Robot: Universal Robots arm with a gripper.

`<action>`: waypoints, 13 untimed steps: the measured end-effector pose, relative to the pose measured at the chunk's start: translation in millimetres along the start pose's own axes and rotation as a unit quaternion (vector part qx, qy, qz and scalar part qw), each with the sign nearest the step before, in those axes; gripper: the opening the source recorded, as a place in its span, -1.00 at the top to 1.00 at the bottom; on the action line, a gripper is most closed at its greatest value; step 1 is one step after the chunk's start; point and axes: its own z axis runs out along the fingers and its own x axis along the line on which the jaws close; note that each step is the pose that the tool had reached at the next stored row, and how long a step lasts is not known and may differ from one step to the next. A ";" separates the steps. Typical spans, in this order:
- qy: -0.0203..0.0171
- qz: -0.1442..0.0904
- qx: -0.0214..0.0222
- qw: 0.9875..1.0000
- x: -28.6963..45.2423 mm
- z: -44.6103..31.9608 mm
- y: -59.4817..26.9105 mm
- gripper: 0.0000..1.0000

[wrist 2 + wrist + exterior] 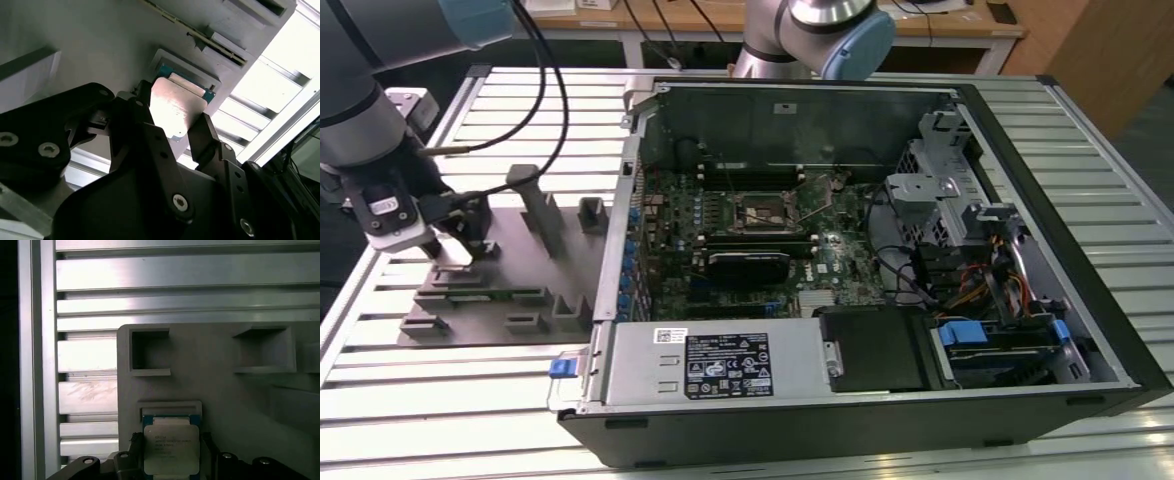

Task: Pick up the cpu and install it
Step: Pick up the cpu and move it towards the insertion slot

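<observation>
Where writing is concerned, we are seeing several dark printed lines on the silvery top plate of the cpu point(171, 446) in the first wrist view, and a white label point(727, 365) with black print on the metal box point(634, 375) along the near side of the open computer case point(854, 445) in the exterior view. We are finding the gripper point(172, 119) closed in on the cpu, its black fingers point(201, 137) pressing against two opposite edges. The cpu is sitting at its square recess in the grey tray point(500, 270), which is lying on the slatted table point(454, 400) at the exterior view's left of the case, well apart from the motherboard socket point(763, 212)
</observation>
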 end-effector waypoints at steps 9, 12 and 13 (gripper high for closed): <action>0.000 0.000 0.000 1.000 -0.1 -18.7 0.7 -0.08; 0.000 0.000 0.000 1.000 -0.1 -24.9 0.9 -0.08; 0.000 0.000 0.000 1.000 -0.2 -26.5 1.0 -0.08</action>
